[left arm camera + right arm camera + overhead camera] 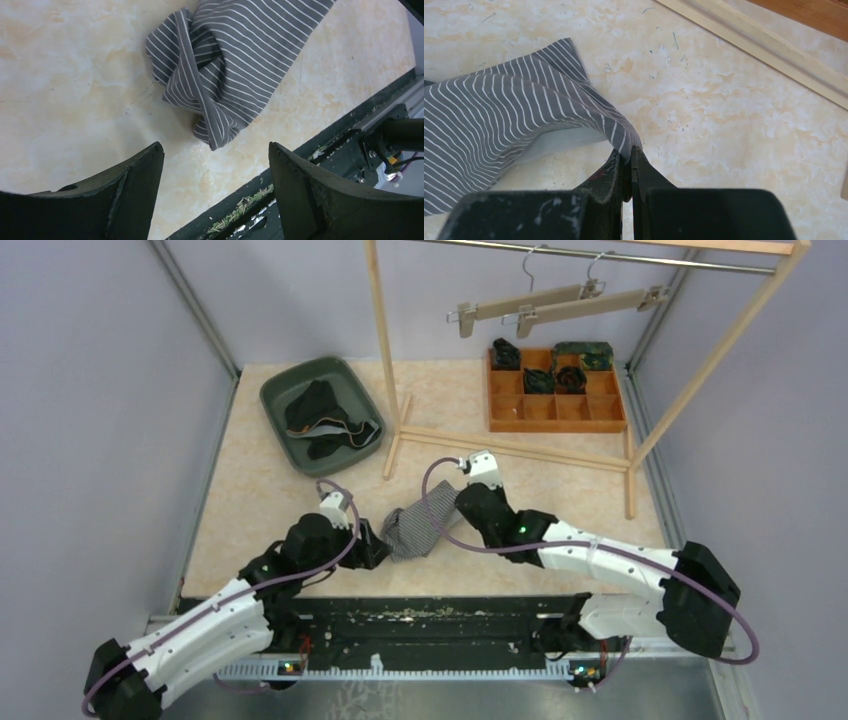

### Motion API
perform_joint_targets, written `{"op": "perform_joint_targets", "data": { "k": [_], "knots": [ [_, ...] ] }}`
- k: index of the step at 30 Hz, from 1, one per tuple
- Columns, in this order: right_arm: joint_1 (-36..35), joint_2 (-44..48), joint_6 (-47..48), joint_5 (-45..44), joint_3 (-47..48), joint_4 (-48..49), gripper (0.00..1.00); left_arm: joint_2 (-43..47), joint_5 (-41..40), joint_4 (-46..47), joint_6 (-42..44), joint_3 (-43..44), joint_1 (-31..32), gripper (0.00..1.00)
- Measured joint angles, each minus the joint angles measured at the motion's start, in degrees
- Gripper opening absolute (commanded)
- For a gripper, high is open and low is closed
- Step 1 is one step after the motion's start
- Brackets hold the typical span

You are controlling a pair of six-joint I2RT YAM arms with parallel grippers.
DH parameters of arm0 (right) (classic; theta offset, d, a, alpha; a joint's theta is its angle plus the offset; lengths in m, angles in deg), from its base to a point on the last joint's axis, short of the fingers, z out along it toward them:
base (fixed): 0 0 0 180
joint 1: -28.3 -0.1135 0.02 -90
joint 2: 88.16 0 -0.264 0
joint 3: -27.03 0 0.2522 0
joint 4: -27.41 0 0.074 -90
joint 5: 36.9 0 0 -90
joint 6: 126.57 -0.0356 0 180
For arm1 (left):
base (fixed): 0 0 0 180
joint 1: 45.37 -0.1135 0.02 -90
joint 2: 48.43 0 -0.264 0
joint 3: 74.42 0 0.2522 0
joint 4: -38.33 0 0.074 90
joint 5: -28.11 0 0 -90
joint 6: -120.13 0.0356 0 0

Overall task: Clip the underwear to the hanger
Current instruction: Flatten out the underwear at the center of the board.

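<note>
One grey pinstriped underwear (418, 528) on tabletop (270, 490), crumpled, between both arms near front edge. Right gripper (630, 161) pinched tight on one fabric corner, corner raised off table. Left gripper (216, 150) spread wide, holds nothing, hovers just short of twisted bunch. Cloth light, soft, floppy; likely sags and folds. Best hold: waistband edge at both ends, stretched flat for clips. Wooden clip hangers (560, 302) on rail (600, 255), close together.

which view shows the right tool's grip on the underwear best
Right wrist: the right tool is shut on a corner of the underwear, seen close up. The top view shows it from far off, the pinch too small to tell. The left wrist shows only its crumpled end on the table.
</note>
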Motion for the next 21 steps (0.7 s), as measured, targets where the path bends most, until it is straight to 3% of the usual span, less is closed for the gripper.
{"op": "perform_joint_targets", "data": {
  "k": [8, 21],
  "knots": [
    [1.2, -3.3, 0.3, 0.7, 0.4, 0.6, 0.0, -0.6, 6.3, 5.2, 0.0, -3.2, 0.1, 0.81],
    [1.4, -4.3, 0.5, 2.1, 1.8, 1.6, 0.0, -11.3, 9.5, 15.5, 0.9, -4.0, 0.6, 0.73]
  ]
}}
